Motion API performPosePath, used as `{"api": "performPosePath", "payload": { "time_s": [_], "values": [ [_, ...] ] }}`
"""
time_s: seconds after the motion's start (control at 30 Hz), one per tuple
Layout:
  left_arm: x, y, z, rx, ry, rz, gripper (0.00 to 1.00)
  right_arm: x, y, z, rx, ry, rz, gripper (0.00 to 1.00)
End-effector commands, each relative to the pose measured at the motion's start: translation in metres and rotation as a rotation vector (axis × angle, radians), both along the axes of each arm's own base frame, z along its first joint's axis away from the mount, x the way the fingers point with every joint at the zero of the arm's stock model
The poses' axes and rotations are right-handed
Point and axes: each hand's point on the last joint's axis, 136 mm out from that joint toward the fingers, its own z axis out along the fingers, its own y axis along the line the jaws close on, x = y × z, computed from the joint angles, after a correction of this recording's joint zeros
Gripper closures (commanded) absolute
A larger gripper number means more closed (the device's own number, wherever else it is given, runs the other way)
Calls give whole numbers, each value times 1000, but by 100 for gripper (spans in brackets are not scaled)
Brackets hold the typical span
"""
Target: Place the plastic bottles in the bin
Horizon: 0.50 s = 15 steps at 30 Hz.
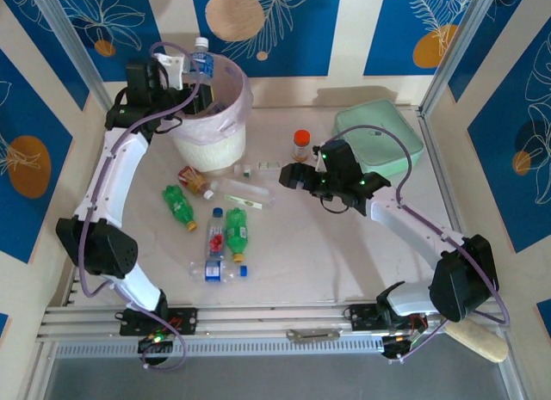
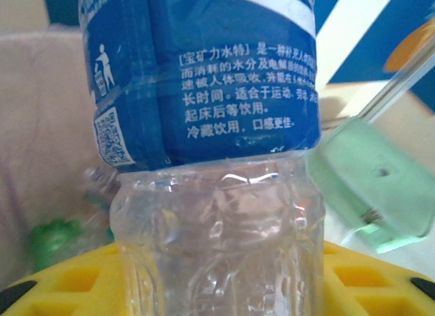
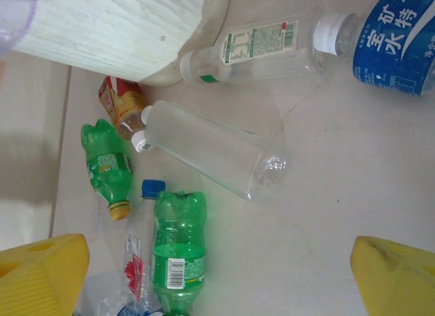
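Left gripper: you're clamped on a blue-labelled clear bottle, above the bin's far rim.
Right gripper: your jaws stand wide, right of the bin.
Loose bottles: lying before the bin.

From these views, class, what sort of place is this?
Probably a robot test cell, not a home: left arm and right arm bolted to a metal rail, blue patterned panels walling the table, bottles strewn beside a bin.
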Motion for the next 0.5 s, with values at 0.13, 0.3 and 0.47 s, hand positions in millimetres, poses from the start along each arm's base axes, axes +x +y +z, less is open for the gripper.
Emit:
{"api": "performPosePath", "payload": {
  "time_s": [0.13,0.3,0.47],
  "values": [
    [5,33,-25,233,93,71,60,0,-2,2,-41,-9,6,1],
    [8,30,-41,235,142,57,58,1,1,2,-40,-6,11,1],
    [12,29,-48,227,164,55,52,-1,1,3,-41,-7,15,1]
  ]
}}
